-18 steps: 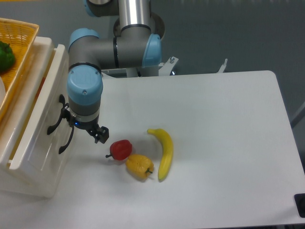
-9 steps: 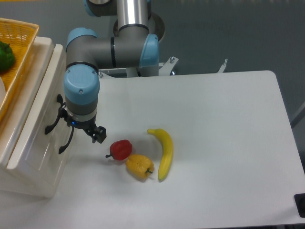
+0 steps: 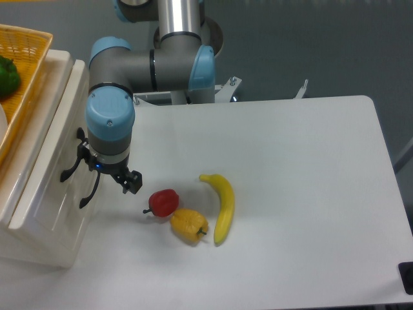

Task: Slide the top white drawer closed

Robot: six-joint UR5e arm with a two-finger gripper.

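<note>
hand (image 3: 122,181) at the top drawer (image 3: 48,152) front by its black handle (image 3: 71,169), can't tell if open or closed; red pepper (image 3: 164,202) just right.

The gripper (image 3: 122,181) hangs just right of the top white drawer (image 3: 48,155). To the gripper's right lies a pepper (image 3: 164,202), a second pepper (image 3: 188,225) touching it beyond, then a banana (image 3: 221,205) farther right, all on the table (image 3: 310,194).
</note>
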